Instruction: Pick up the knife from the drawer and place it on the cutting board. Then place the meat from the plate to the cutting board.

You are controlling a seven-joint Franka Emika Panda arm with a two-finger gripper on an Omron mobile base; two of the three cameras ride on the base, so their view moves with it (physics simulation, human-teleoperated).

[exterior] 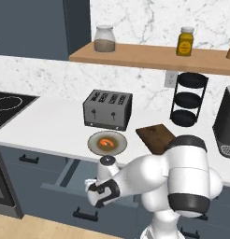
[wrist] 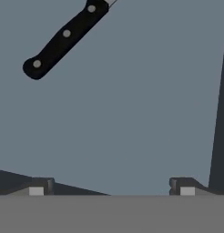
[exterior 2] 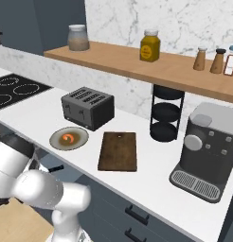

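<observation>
Hanging over the pulled-out drawer [exterior: 65, 175] with the gripper [wrist: 111, 186] spread to its widest and gripping nothing, fingertips [wrist: 36, 190] showing apart at the bottom of the hand view. Looking down onto the grey-blue drawer floor, with the knife [wrist: 63, 38] lying flat there, black riveted handle slanting toward the upper edge, well apart from the fingertips. Sitting on the white counter: the plate [exterior: 107, 143] carrying the meat [exterior: 105, 142] at its centre, just in front of a toaster [exterior: 107, 110]. Lying bare beside the plate, the cutting board [exterior 2: 118, 150]. Standing on the wooden shelf, a yellow jar [exterior 2: 150, 46] bearing a label too small for reading. Showing no legible writing anywhere else, coffee machine [exterior 2: 206, 151] included.
</observation>
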